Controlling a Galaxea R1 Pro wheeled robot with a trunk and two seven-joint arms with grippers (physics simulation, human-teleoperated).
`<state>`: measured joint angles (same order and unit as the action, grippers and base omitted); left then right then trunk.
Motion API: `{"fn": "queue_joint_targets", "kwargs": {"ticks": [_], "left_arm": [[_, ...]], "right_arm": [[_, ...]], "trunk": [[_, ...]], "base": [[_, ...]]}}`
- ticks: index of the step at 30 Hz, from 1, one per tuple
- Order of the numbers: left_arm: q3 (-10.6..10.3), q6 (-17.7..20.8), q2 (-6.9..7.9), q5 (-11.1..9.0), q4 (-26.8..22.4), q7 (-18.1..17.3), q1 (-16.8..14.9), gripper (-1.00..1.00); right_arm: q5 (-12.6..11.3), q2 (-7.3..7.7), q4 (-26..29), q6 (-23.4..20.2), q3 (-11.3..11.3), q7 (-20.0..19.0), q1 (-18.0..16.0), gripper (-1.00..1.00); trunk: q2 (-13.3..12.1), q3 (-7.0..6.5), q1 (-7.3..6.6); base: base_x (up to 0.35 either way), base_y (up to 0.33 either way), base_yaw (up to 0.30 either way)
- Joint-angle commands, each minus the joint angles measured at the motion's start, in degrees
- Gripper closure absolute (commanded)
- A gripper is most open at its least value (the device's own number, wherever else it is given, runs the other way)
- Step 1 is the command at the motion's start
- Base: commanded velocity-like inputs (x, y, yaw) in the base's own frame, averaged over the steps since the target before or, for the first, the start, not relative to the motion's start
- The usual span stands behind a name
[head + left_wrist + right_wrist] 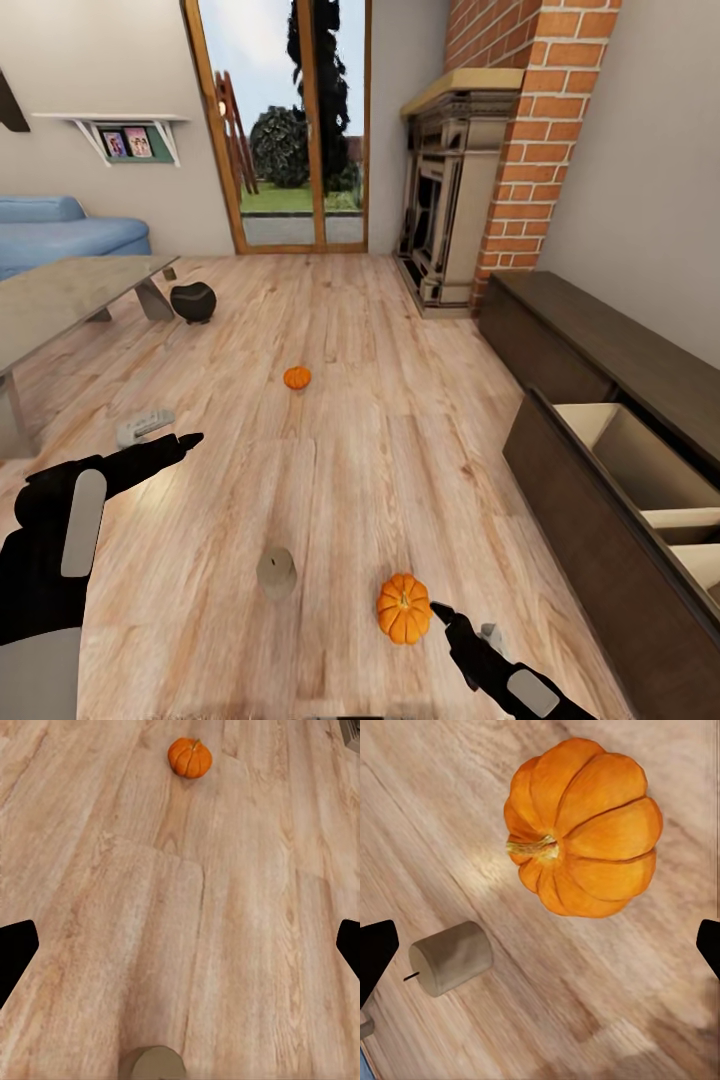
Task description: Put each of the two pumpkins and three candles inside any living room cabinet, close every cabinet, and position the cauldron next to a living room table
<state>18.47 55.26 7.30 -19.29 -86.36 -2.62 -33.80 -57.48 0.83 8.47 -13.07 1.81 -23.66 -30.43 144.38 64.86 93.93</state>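
On the light wood floor [350, 330] of the living room, my right gripper [440, 612] hovers just beside the near pumpkin [403, 607], its fingers spread wide and holding nothing. From the right wrist camera, that pumpkin [581, 829] lies between the fingertips' line of sight, stem visible, with a candle [451, 957] standing upright near it (wick showing). My left gripper [190, 440] is raised over the floor; I cannot tell its finger spacing from the head camera, but its wrist camera shows both fingertips far apart and empty. The same candle [276, 573] stands upright between my two arms. The far pumpkin [297, 377] sits mid-floor, well apart. At my right, the cabinet [600, 440] has a drawer [640, 470] pulled open. The cauldron [193, 301] rests just beside the table [70, 295].
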Motion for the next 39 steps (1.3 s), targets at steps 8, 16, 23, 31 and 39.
{"fn": "queue_joint_targets", "kwargs": {"ticks": [8, 16, 23, 31, 39], "left_arm": [[0.06, 0.28, 0.07, 0.13, -0.2, -0.35, -0.04, -1.0], [0.08, 0.28, 0.1, 0.13, -0.93, -0.36, -0.04, -1.0], [0.08, 0.29, 0.32, 0.13, -1.0, -0.36, -0.04, -1.0], [0.08, 0.29, 0.34, 0.13, -1.0, -0.36, -0.04, -1.0], [0.08, 0.29, 0.34, 0.13, -1.06, -0.36, -0.04, -1.0]], "right_arm": [[-0.21, 0.46, 2.58, -0.38, 0.21, 0.6, -0.9, -1.0], [-0.23, 0.66, 6.48, -1.05, 0.01, 6.93, -4.2, -1.0], [-0.26, 0.61, 6.66, -1.22, -0.05, 7.92, -4.59, -1.0], [-0.21, 0.66, 6.65, -1.33, -0.05, 8.18, -4.63, -1.0], [0.02, 0.6, 6.65, -1.35, -0.11, 8.19, -4.72, -1.0]], "trunk": [[0.13, 1.83, 0.19], [0.24, 3.6, 0.4], [0.33, 5.15, 0.58], [0.44, 6.92, 0.78], [0.5, 8.03, 0.91]], "base": [[0.0, 0.0, 0.0], [0.0, 0.0, 0.0], [0.0, 0.0, 0.0], [0.0, 0.0, 0.0], [0.0, 0.0, 0.0]]}}
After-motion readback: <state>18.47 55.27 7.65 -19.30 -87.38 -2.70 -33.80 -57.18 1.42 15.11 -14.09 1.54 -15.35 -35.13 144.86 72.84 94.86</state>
